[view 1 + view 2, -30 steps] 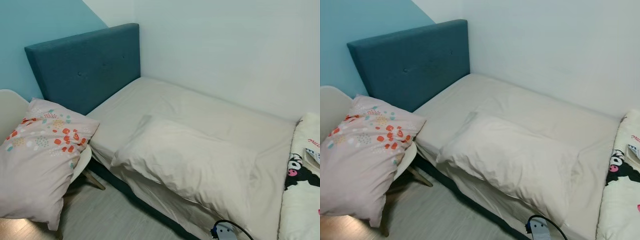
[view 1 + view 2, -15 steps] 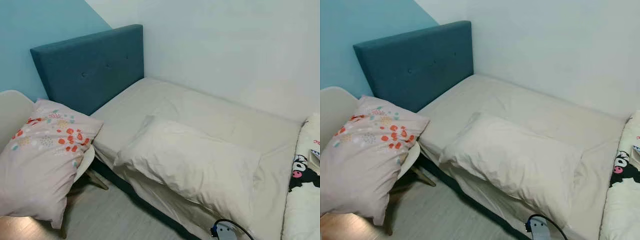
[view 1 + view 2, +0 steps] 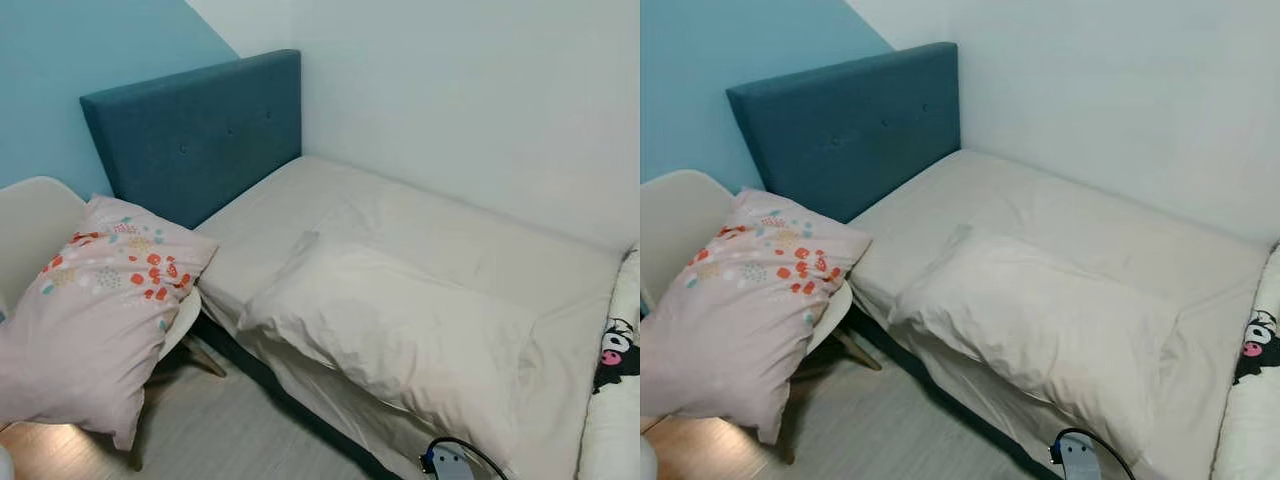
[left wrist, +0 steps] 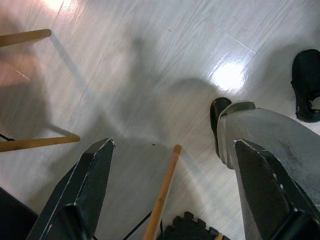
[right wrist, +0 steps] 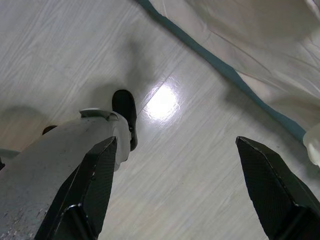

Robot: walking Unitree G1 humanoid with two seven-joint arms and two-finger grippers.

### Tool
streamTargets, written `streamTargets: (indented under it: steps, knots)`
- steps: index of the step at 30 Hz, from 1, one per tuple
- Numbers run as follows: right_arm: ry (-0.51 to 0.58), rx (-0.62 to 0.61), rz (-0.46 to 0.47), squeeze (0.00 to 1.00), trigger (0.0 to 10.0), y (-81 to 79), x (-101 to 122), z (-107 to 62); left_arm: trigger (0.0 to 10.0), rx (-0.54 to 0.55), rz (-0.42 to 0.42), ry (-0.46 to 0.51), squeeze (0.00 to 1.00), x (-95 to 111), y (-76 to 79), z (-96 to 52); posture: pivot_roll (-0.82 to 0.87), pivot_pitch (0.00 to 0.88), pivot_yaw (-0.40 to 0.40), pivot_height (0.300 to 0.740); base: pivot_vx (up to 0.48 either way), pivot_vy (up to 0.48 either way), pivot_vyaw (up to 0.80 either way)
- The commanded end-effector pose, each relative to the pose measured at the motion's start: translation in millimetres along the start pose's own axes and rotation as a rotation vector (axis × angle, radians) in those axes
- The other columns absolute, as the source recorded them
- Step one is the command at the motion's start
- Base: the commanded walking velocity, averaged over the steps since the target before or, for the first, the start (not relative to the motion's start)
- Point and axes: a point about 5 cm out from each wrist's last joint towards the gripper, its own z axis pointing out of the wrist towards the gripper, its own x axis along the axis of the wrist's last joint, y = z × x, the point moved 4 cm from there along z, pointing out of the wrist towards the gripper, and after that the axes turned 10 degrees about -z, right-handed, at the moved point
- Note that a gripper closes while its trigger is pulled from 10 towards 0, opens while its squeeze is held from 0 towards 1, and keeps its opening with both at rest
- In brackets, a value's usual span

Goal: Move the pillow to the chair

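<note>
camera swung left, more white chair (image 3: 30,215) visible, cartoon blanket (image 3: 618,380) sliding toward frame edge

You've got a pale pink pillow (image 3: 95,310) w/ red, orange & teal dots near its top, already on the white chair (image 3: 30,225): propped upright, leaning back vs. the backrest, lower corner hanging past the seat edge toward the floor. Chair sits just beside the bed, next to the headboard end; wooden legs. A 2nd pillow, plain cream pillow (image 3: 400,335), lies flat on the mattress, overhanging its near edge.
</note>
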Motion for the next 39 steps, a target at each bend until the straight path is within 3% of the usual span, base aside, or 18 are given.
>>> streamTargets:
  steps: [1,31,39]
  knots:
    - [0.005,-0.005,-0.004,0.0,10.0,0.8,1.7,0.0,10.0,0.005,0.016,-0.01,0.0,-1.0,-4.5,0.2,-0.1,0.0,-0.029,0.74,0.0,0.0,0.0]
    - [0.005,-0.005,0.037,0.0,10.0,-1.9,1.9,0.2,10.0,0.032,-0.004,-0.003,0.0,0.3,-11.8,0.3,-0.1,0.0,-0.018,0.74,0.0,0.0,-0.71]
    - [0.02,-0.006,0.045,0.0,10.0,-1.7,3.4,0.2,10.0,0.037,-0.05,0.028,0.0,7.5,-12.0,1.0,-0.1,0.0,-0.02,0.74,0.0,0.0,0.0]
